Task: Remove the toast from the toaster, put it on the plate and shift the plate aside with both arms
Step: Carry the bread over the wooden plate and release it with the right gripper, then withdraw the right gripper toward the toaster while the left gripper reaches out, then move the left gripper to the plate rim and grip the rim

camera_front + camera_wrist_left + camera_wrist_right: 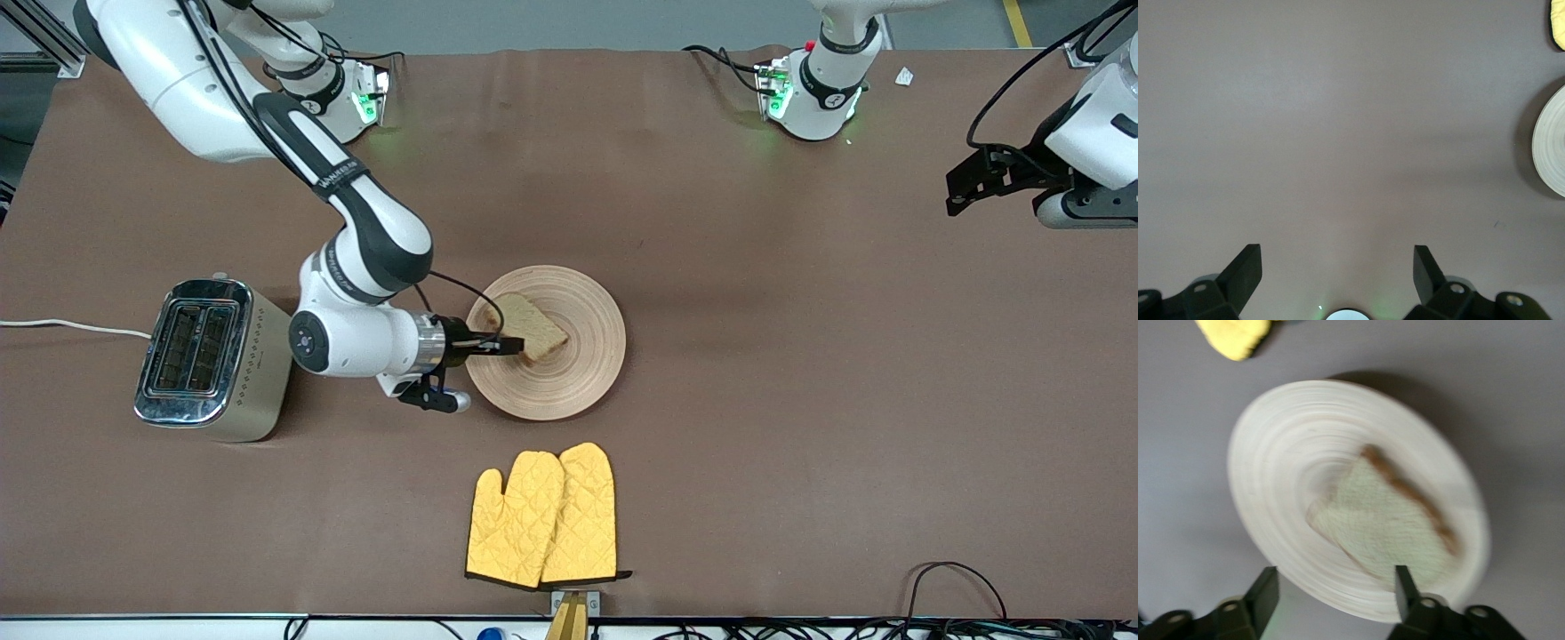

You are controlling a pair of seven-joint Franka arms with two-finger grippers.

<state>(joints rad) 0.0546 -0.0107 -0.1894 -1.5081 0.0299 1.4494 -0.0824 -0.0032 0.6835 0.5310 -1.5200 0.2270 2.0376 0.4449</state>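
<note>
The toast lies flat on the round beige plate in the middle of the table. My right gripper is low over the plate's rim on the toaster's side, open and holding nothing. In the right wrist view the toast lies on the plate just ahead of the open right gripper, with one fingertip by the toast's edge. My left gripper waits in the air over the left arm's end of the table. It is open and empty in the left wrist view, where the plate's edge shows.
A silver toaster with a white cable stands toward the right arm's end, beside the plate. Two yellow oven mitts lie nearer the front camera than the plate; they also show in the wrist views.
</note>
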